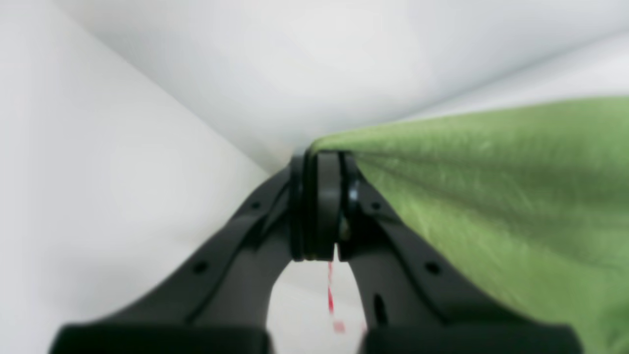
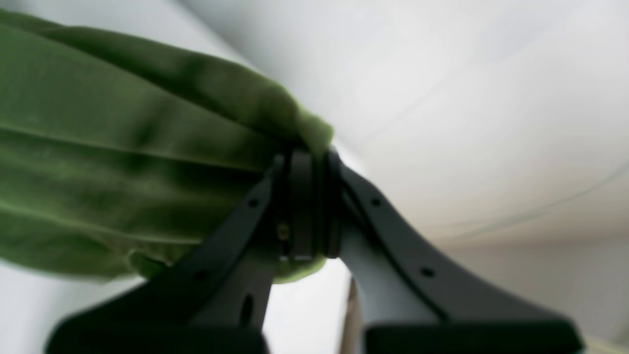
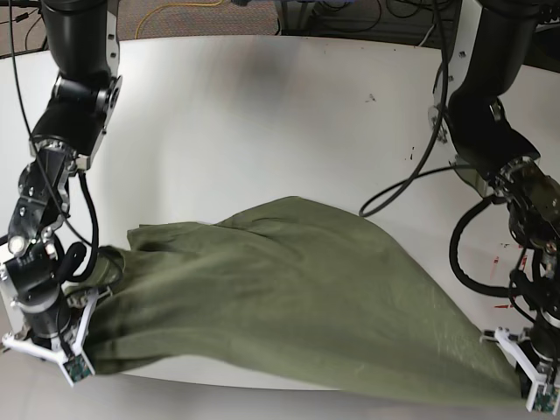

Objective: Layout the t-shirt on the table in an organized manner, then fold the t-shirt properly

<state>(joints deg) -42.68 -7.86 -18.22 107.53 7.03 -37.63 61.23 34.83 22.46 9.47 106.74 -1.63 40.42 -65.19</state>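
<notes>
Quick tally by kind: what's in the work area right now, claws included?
t-shirt: 1
table: 1
claws: 2, left claw and right claw, both shut on the t-shirt
Total: 4

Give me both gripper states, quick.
Left gripper: closed, holding the t-shirt.
Right gripper: closed, holding the t-shirt.

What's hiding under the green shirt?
Under the t-shirt you can see only the white table around its edges. Both the left pincer and the right pincer pinch its corners. Whatever lies beneath the middle is covered by cloth.
</notes>
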